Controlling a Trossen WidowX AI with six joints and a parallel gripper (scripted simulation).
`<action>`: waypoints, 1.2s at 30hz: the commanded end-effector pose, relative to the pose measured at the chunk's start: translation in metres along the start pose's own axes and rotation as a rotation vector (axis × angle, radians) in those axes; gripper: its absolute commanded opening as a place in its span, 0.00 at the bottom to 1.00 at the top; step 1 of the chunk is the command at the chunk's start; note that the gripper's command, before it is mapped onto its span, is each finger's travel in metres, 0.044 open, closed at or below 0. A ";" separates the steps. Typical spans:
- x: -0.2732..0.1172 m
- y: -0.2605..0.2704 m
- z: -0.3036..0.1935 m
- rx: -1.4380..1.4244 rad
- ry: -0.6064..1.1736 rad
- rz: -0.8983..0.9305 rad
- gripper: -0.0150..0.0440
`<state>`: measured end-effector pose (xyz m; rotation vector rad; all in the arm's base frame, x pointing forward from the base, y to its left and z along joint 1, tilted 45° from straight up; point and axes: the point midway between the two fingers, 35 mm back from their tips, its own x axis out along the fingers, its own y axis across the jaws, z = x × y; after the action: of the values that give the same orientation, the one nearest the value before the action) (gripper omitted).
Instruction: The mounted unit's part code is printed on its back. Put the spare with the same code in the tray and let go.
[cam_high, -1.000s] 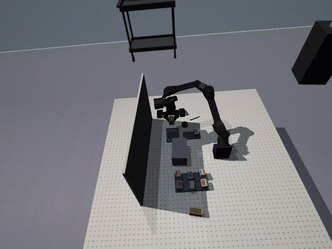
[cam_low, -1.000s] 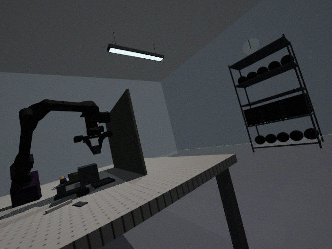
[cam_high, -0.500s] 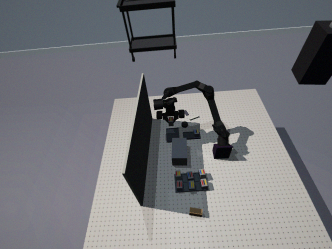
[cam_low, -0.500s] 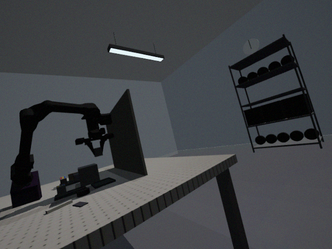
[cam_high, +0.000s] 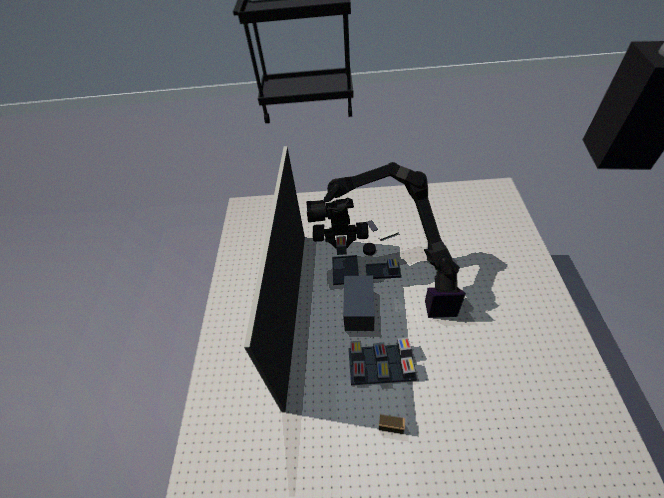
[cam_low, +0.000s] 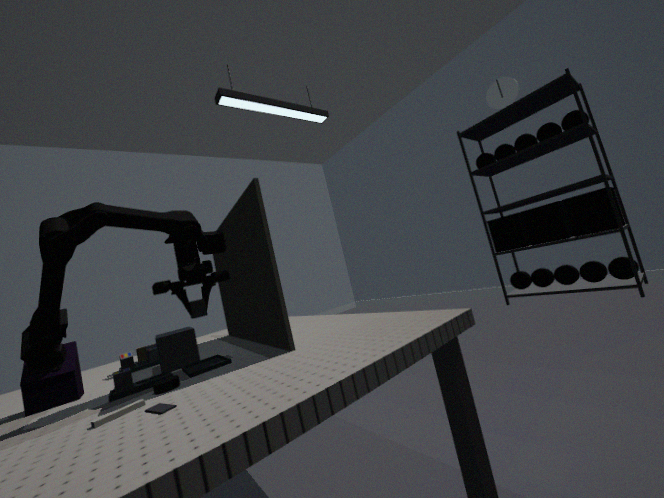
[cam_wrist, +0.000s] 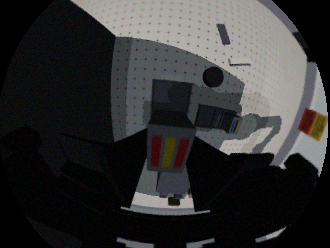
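My gripper (cam_high: 341, 247) (cam_low: 197, 308) (cam_wrist: 167, 132) is shut on a grey block with red, yellow and red stripes (cam_high: 341, 240) (cam_wrist: 169, 152), held high above the table. The empty dark square tray (cam_high: 344, 269) (cam_low: 208, 365) (cam_wrist: 171, 94) lies below and a little nearer the grey box. Beside it, a dark base (cam_high: 377, 271) (cam_wrist: 204, 115) bears one block with blue and yellow stripes (cam_high: 393, 263) (cam_wrist: 234, 125). A dark rack (cam_high: 369, 380) holds several striped blocks. I cannot tell which block is the mounted unit; no printed code is readable.
A tall dark panel (cam_high: 280, 268) (cam_low: 252, 268) stands close to the tray. A grey box (cam_high: 358, 297) (cam_low: 176, 348) stands between tray and rack. A black round thing (cam_high: 369, 248) (cam_wrist: 213, 76), a thin rod (cam_high: 389, 235) (cam_low: 117, 414) and a brown block (cam_high: 392, 423) lie on the table.
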<state>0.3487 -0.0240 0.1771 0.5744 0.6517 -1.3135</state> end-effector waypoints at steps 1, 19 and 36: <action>0.005 -0.001 -0.001 -0.009 -0.003 -0.007 0.25; 0.021 0.000 -0.001 -0.008 -0.001 -0.007 0.25; 0.036 0.001 -0.001 -0.008 -0.001 -0.006 0.25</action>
<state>0.3559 -0.0449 0.1546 0.5757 0.6518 -1.3126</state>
